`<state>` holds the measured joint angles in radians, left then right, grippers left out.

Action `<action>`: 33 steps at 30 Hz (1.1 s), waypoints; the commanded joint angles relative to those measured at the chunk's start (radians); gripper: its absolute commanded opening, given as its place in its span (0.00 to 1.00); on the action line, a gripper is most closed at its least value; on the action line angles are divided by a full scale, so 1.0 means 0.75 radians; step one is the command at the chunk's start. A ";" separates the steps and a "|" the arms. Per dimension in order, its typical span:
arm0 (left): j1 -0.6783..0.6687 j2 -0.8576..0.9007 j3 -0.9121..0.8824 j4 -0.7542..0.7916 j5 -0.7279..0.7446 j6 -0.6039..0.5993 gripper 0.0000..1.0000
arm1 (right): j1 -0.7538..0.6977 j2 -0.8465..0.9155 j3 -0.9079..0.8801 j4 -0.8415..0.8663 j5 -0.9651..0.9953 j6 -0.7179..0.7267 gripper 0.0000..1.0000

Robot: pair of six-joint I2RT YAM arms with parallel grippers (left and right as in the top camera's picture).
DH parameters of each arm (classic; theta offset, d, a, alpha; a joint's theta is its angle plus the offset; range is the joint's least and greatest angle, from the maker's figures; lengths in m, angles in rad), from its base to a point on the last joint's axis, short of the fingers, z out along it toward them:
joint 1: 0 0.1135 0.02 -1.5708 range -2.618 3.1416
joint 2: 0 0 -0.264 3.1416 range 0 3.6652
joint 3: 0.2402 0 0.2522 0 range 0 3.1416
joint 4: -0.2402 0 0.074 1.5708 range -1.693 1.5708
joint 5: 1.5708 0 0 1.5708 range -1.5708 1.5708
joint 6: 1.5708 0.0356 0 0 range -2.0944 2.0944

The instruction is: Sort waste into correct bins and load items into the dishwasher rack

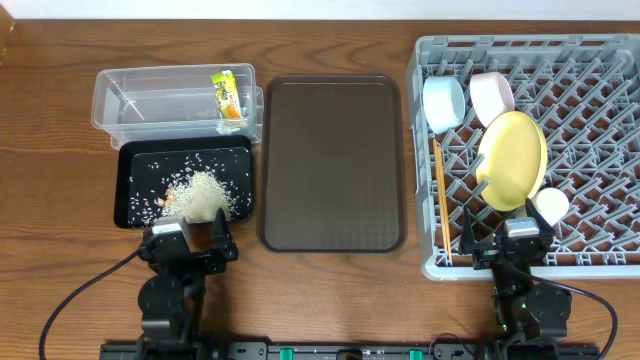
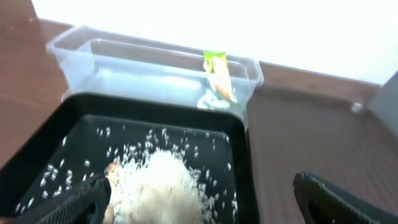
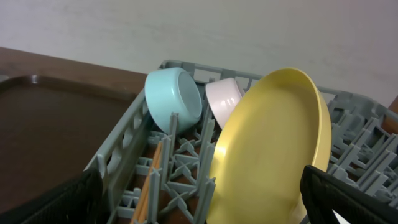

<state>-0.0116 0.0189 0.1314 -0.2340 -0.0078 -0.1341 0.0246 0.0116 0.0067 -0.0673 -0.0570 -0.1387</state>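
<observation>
Print on the small yellow-green wrapper packet (image 1: 228, 93) is too blurred to read. It leans in the clear rectangular plastic tub (image 1: 120, 100). Whitish rice scraps (image 1: 200, 190) heap in the shallow black rectangular tray (image 1: 135, 160), at 12 o'clock from the left gripper (image 2: 200, 186), whose jaws gape wide and empty. The right gripper (image 3: 199, 183), equally wide and empty, faces the round yellow plate (image 1: 513, 160) standing in the large grey lattice plastic rack (image 1: 600, 150). Thin wooden chopsticks (image 1: 439, 200) lie at the plate's 9 o'clock.

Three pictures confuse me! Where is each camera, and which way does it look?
Overhead: above the table, looking straight down; the left arm and right arm show at the bottom edge.
Left wrist: on the left arm, facing forward over the black tray of rice toward the clear tub; the left fingers show, spread.
Right wrist: on the right arm, facing into the grey rack at the yellow plate; the right fingers show, spread.
Shared: overhead and left wrist both show the rice.
</observation>
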 commanded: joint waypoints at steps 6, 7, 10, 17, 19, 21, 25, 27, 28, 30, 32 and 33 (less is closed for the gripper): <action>-0.017 -0.023 -0.106 0.234 -0.156 0.041 0.97 | -0.016 -0.009 -0.002 -0.005 -0.015 0.014 0.99; -0.017 -0.023 -0.117 0.255 -0.156 0.084 0.97 | -0.016 -0.009 -0.002 -0.005 -0.015 0.014 0.99; -0.016 -0.023 -0.165 0.306 -0.155 0.139 0.97 | -0.016 -0.009 -0.002 -0.005 -0.015 0.014 0.99; -0.016 -0.023 -0.170 0.228 -0.151 0.190 0.97 | -0.016 -0.009 -0.002 -0.005 -0.015 0.014 0.99; -0.015 -0.023 -0.170 0.228 -0.151 0.199 0.97 | -0.016 -0.009 -0.002 -0.005 -0.015 0.014 0.99; -0.015 -0.023 -0.170 0.228 -0.147 0.198 0.97 | -0.016 -0.009 -0.002 -0.005 -0.015 0.014 0.99; -0.015 -0.023 -0.170 0.228 -0.114 0.198 0.97 | -0.016 -0.009 -0.002 -0.005 -0.015 0.014 0.99; -0.015 -0.022 -0.170 0.228 -0.114 0.198 0.97 | -0.016 -0.009 -0.002 -0.005 -0.015 0.014 0.99; -0.015 -0.021 -0.170 0.228 -0.114 0.198 0.97 | -0.016 -0.009 -0.002 -0.005 -0.015 0.014 0.99; -0.015 -0.020 -0.170 0.228 -0.114 0.198 0.97 | -0.016 -0.009 -0.002 -0.005 -0.015 0.014 0.99; -0.015 -0.020 -0.170 0.228 -0.114 0.198 0.97 | -0.016 -0.009 -0.002 -0.005 -0.015 0.014 0.99; -0.015 -0.020 -0.170 0.228 -0.114 0.198 0.97 | -0.016 -0.009 -0.002 -0.005 -0.015 0.014 0.99</action>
<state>-0.0208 0.0109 0.0238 -0.0250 -0.0887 0.0010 0.0246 0.0116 0.0067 -0.0669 -0.0570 -0.1387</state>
